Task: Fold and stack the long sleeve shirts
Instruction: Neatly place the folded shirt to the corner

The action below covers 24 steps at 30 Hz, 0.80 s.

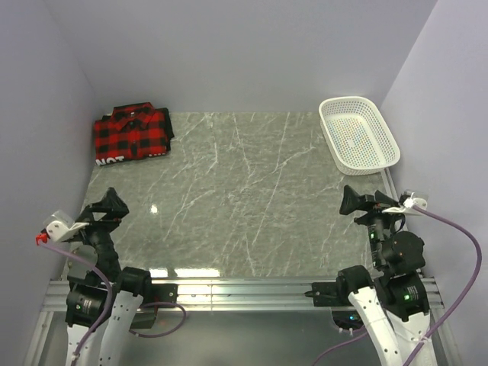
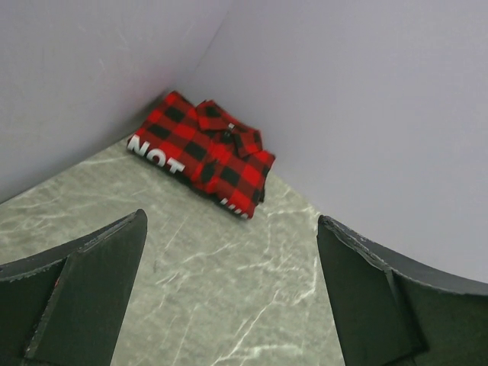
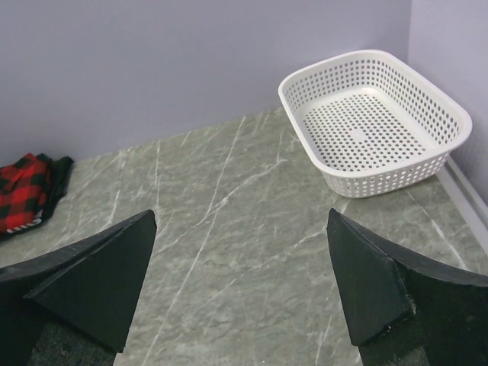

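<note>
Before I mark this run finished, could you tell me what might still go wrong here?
The plaid shirt sits close in the far-left corner, so a reaching left gripper might hit the wall. Only an edge of the black shirt shows under it; a nudge could slide the stack apart.

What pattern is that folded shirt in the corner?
The shirt is red-and-black plaid with white lettering, clearest in the left wrist view.

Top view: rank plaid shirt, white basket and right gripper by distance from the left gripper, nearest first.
1. plaid shirt: folded in the far-left corner, ahead of the left gripper.
2. right gripper: straight across, on the near-right side.
3. white basket: far-right corner, diagonally opposite.
</note>
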Motion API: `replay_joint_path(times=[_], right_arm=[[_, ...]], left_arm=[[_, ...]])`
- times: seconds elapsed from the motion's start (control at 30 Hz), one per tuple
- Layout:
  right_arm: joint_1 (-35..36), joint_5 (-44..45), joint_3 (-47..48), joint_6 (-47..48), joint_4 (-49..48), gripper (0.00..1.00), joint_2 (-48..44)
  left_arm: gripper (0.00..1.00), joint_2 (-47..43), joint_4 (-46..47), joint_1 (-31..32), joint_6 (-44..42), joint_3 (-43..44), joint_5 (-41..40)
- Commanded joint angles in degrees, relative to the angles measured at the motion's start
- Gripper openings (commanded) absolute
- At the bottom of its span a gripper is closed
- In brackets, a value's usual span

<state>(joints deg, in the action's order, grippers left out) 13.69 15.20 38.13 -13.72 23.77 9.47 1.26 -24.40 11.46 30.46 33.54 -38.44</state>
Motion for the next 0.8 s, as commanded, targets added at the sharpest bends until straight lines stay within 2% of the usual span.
replay_joint_path(times=[0.0, 0.13, 0.43, 0.77], right_arm=[[-0.3, 0.7, -1.6, 1.1, -4.7, 1.00, -1.6], [-0.2, 0.8, -3.5, 1.1, -5.8, 1.00, -3.2], [-0.2, 0.7, -3.7, 1.1, -5.8, 1.00, -2.7], [-0.3, -0.6, -2.4, 1.3, -4.8, 1.00, -1.0]], left_arm=[[0.99, -1.1, 7.4, 0.0, -1.7, -0.6, -0.2], [0.99, 0.3, 5.4, 0.0, 0.5, -0.7, -1.7], [0.99, 1.6, 8.3, 0.0, -2.6, -3.7, -1.1], [0.99, 1.8, 7.9, 0.0, -2.2, -3.7, -2.5]])
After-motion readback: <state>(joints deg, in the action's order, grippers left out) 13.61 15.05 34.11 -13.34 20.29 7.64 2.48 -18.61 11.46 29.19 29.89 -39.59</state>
